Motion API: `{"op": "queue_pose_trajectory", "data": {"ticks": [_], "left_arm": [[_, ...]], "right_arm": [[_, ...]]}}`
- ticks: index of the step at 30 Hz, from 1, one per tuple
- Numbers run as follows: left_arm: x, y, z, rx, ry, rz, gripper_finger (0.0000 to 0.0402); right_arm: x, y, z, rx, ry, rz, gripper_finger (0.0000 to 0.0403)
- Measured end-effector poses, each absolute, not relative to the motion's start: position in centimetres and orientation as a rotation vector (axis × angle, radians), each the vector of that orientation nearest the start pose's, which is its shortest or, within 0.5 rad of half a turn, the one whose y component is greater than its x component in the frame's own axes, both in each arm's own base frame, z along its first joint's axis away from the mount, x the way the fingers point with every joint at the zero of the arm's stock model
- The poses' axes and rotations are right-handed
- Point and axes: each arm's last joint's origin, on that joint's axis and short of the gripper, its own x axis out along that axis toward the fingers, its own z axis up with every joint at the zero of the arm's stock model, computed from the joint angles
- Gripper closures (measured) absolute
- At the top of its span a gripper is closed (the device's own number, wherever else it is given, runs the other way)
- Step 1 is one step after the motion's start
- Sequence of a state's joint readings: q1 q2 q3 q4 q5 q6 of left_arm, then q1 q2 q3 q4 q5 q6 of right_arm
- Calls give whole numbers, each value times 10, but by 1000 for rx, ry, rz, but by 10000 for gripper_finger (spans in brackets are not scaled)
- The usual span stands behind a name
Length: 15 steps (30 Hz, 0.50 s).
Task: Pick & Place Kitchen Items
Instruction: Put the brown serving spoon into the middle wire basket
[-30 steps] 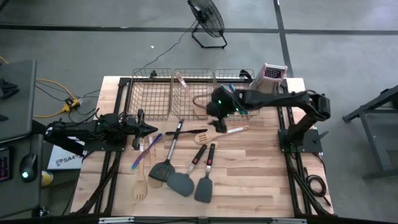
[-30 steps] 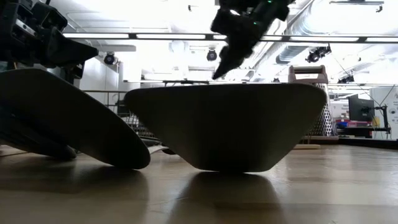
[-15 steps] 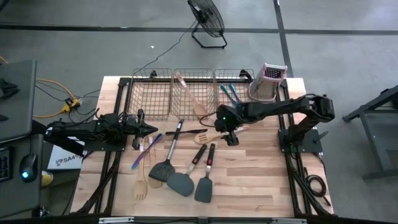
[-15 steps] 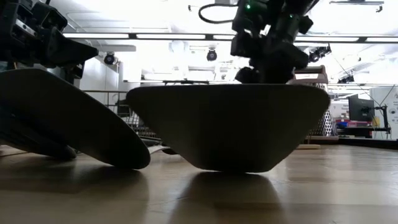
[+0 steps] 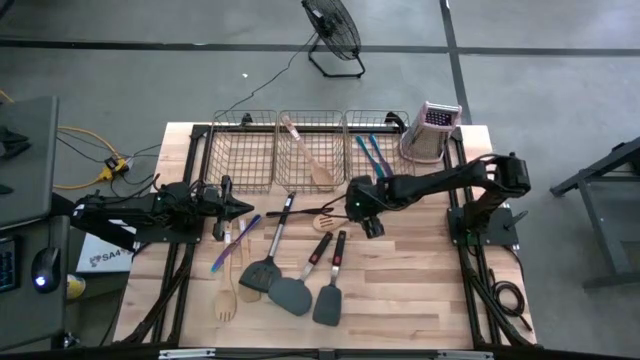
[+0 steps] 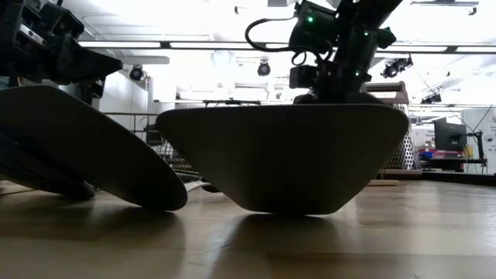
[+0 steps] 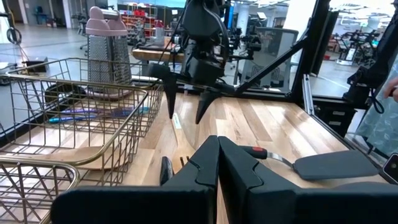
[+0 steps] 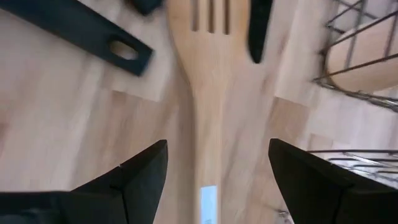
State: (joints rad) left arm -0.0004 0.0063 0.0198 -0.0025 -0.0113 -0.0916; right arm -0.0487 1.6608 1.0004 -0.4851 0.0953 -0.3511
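My right gripper [image 5: 360,206] is open, fingers pointing down over the pale wooden slotted spatula [image 5: 325,222] that lies flat on the table. In the right wrist view its fingers [image 8: 144,169] stand on either side of the spatula's handle [image 8: 205,124], apart from it. The left wrist view shows it [image 7: 186,102] open just above the table. My left gripper [image 5: 236,208] is shut and empty, raised at the table's left. Dark grey spatulas [image 5: 290,294], a wooden fork [image 5: 225,303] and a purple piece [image 5: 234,240] lie on the near half of the table.
Three wire baskets [image 5: 243,150] stand along the far edge; the middle one holds a wooden spoon [image 5: 305,152], the right one blue and teal pieces [image 5: 370,150]. A metal grater [image 5: 436,125] stands at far right. Black-handled tools [image 8: 99,34] lie beside the spatula's head.
My right gripper has gone from over the right basket toward the table's near edge and down, and now stands low over the wooden slotted spatula's handle. The utensils on the table have stayed where they were.
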Motion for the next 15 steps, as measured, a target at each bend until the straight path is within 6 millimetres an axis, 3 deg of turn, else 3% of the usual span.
{"op": "queue_pose_trajectory", "data": {"ticks": [6, 15], "left_arm": [[97, 0, 169, -92, -11, 10, 398], [97, 0, 170, -92, -11, 11, 398]], "right_arm": [[314, -14, 176, -370, 1154, 86, 131], [314, 9, 176, -456, 1141, 139, 131]]}}
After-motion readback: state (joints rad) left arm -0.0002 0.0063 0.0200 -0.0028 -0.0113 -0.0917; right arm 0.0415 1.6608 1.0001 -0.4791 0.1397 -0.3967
